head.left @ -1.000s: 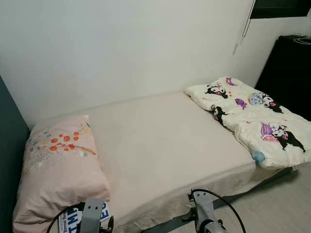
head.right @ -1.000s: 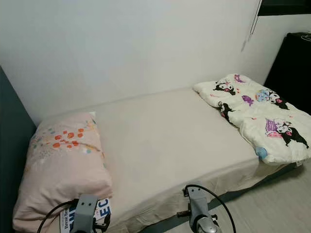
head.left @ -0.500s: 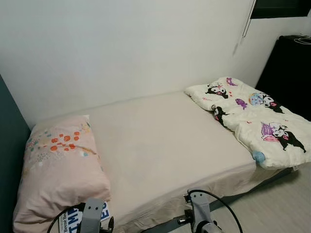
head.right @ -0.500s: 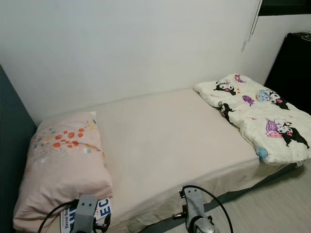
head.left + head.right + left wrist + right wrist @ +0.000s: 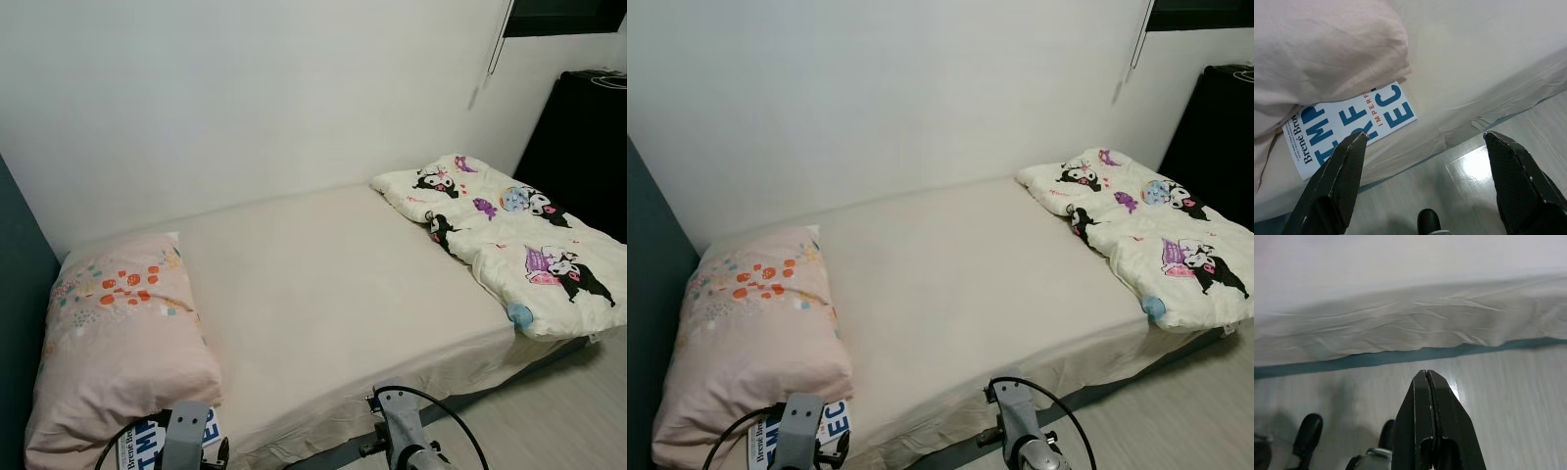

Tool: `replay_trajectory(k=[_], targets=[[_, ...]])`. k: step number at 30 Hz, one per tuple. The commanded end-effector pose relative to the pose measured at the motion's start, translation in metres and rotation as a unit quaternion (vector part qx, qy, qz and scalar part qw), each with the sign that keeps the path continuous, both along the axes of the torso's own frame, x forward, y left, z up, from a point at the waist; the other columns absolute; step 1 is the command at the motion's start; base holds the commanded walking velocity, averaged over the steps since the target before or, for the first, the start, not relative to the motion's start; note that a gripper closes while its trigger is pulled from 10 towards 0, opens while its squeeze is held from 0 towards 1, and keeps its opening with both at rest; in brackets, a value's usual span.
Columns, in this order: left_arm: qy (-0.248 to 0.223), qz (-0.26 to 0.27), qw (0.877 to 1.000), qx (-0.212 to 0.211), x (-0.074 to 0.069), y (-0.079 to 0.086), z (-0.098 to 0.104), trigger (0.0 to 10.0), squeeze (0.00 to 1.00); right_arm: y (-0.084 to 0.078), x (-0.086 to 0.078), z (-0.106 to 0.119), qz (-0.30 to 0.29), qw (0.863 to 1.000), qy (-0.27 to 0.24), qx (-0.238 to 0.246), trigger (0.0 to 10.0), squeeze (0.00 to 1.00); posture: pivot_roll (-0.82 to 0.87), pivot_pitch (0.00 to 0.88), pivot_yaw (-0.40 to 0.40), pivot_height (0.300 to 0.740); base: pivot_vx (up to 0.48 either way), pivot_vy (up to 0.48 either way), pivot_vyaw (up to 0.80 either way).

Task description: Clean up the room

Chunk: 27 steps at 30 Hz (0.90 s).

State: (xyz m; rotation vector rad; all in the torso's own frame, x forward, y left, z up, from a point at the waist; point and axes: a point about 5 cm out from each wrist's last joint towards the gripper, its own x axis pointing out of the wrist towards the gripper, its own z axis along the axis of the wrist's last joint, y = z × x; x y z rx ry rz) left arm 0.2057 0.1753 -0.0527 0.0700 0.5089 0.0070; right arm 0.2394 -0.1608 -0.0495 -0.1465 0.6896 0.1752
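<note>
A bed with a beige sheet (image 5: 323,284) runs along the white wall. A pink pillow (image 5: 118,338) lies at its left end. A white book with blue letters (image 5: 1352,125) is tucked partly under the pillow at the bed's front corner. A white cartoon-print blanket (image 5: 519,245) lies bunched at the right end. My left gripper (image 5: 1425,176) hangs open above the book and the bed edge, its fingers (image 5: 1334,183) wide apart. My right gripper (image 5: 1427,382) is shut, empty, high over the floor in front of the bed's side.
A dark blue headboard (image 5: 15,294) stands at the left. A black cabinet (image 5: 583,147) stands at the right against the wall. Pale wood floor (image 5: 549,421) runs along the bed's front. A blue strip of mattress base (image 5: 1400,357) shows under the sheet.
My right arm has dropped slightly lower and shifted a little left in the head views. The left arm, book and bedding are unchanged.
</note>
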Motion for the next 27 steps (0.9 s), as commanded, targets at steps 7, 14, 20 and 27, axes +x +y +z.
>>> replay_trajectory(k=[7,14,20,27], targets=[[-0.001,0.007,1.0,0.0,-0.0019,0.0027,-0.0008,10.0,0.0,0.0023,0.0039,0.0016,-0.007,1.0,0.0,-0.009,10.0,0.0,0.03,0.026,-0.032,0.74,0.0,0.0,0.0],[-0.003,0.007,1.0,-0.002,-0.0002,0.0022,0.0001,10.0,0.0,0.0049,0.0055,0.0028,0.001,1.0,-0.003,-0.008,10.0,0.0,0.03,0.025,-0.035,0.74,0.0,0.0,0.0],[-0.002,0.007,1.0,-0.003,0.0001,0.002,0.0001,10.0,0.0,0.0026,0.004,0.0016,-0.004,1.0,0.001,-0.01,10.0,0.0,0.03,0.024,-0.035,0.74,0.0,0.0,0.0],[-0.004,0.004,1.0,-0.004,-0.0002,0.0004,0.0002,10.0,0.0,0.0025,0.0031,0.0009,-0.004,1.0,0.003,-0.012,10.0,0.0,0.03,0.025,-0.032,0.74,0.0,0.0,0.0]])
